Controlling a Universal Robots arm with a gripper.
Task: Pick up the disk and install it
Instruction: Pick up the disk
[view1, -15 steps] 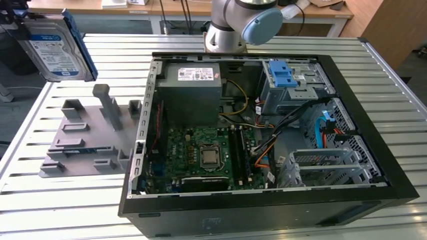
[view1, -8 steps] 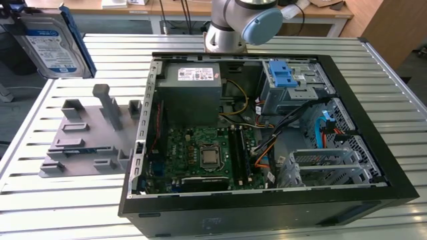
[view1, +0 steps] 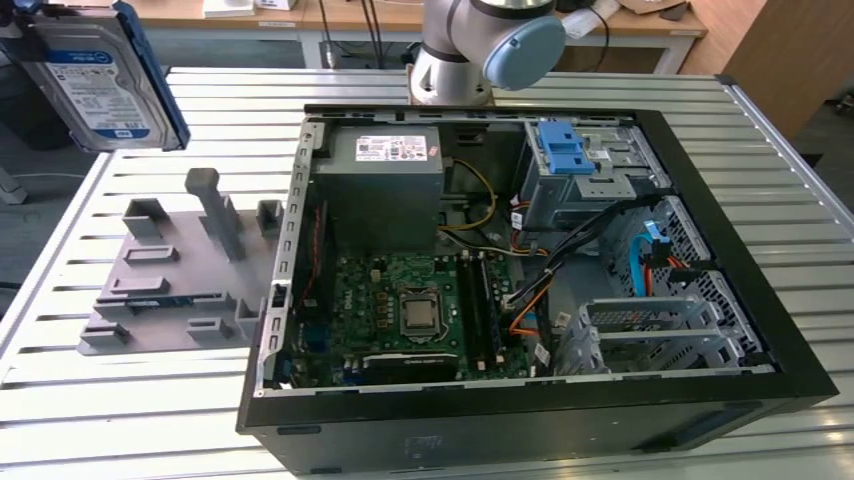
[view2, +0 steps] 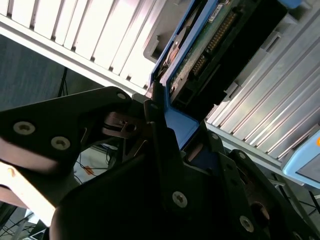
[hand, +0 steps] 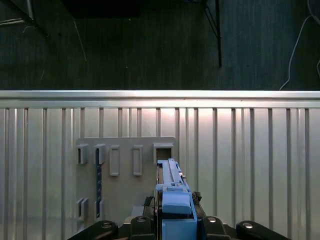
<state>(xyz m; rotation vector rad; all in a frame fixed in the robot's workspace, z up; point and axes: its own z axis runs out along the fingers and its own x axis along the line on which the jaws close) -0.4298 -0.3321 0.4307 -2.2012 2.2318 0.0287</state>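
We see a slatted metal table (hand: 250, 150) beneath the pincer (view2: 180, 127), dark floor (hand: 150, 45) beyond its edge, and an open computer case (view1: 534, 410) off to one side. Below the pincer sits a grey holder plate (hand: 125, 200). The pincer's jaws clamp the disk (view2: 200, 55), held on edge above the table.

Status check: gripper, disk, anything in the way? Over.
Gripper shut on silver blue-framed hard disk, held aloft. Grey slotted fixture plate on slatted table beneath it. Open black computer case to exterior view's right.

exterior view: looking down on case (view1: 534, 412), disk held off to its left | both wrist views: close on disk (hand: 176, 210) (view2: 200, 55)
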